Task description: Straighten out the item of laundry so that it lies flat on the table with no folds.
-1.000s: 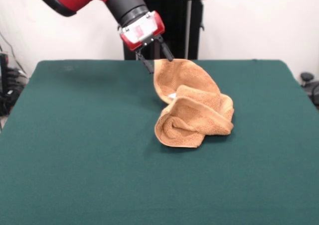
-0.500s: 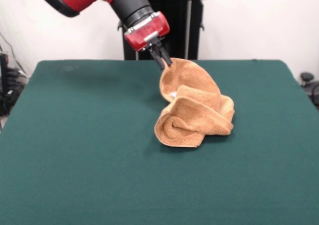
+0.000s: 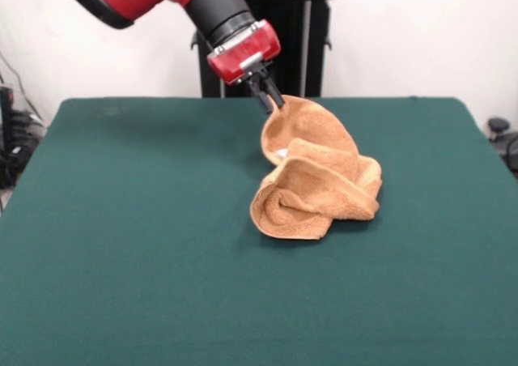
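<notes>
The orange-tan towel (image 3: 316,180) lies crumpled in a heap a little right of the middle of the dark green table (image 3: 121,244). Its lower part is rolled and folded on the cloth. One edge is lifted up at the far left of the heap. My gripper (image 3: 272,104) hangs from the red and black arm, which comes in from the upper left. It is shut on that raised edge of the towel and holds it above the table. A small white label shows inside the fold.
The black pedestal (image 3: 291,34) stands behind the table's far edge. Dark cables and gear (image 3: 12,139) sit off the table's left side. A dark object (image 3: 502,135) sits off the right side.
The gripper has closed on the towel's raised far edge and moved a little to the right with it. The lower heap has not moved.
</notes>
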`<state>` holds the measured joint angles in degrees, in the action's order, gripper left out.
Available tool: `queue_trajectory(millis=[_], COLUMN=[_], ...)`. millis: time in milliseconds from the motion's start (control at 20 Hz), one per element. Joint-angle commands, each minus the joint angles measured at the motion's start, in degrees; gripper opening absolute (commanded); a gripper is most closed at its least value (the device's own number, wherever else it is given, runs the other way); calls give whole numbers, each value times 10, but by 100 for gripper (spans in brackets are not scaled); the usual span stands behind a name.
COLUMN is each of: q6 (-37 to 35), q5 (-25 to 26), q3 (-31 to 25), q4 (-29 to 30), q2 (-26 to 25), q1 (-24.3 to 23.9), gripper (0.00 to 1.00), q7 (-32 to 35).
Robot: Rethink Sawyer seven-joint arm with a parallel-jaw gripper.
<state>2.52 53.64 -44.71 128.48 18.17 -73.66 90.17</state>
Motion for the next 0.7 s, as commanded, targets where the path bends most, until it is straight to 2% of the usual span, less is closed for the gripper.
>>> queue_trajectory(millis=[50, 150, 300, 450, 550, 700], q6=[-36, -46, -70, -63, -52, -34], q5=[23, 6, -32, -57, -80, -138], q3=[29, 26, -19, -32, -43, -91], q4=[-76, -63, -33, -7, 23, 81], q2=[19, 38, 40, 72, 114, 179], q1=[45, 47, 19, 21, 25, 4], gripper=[0, 0, 0, 0, 0, 0], q7=[28, 34, 35, 52, 66, 88])
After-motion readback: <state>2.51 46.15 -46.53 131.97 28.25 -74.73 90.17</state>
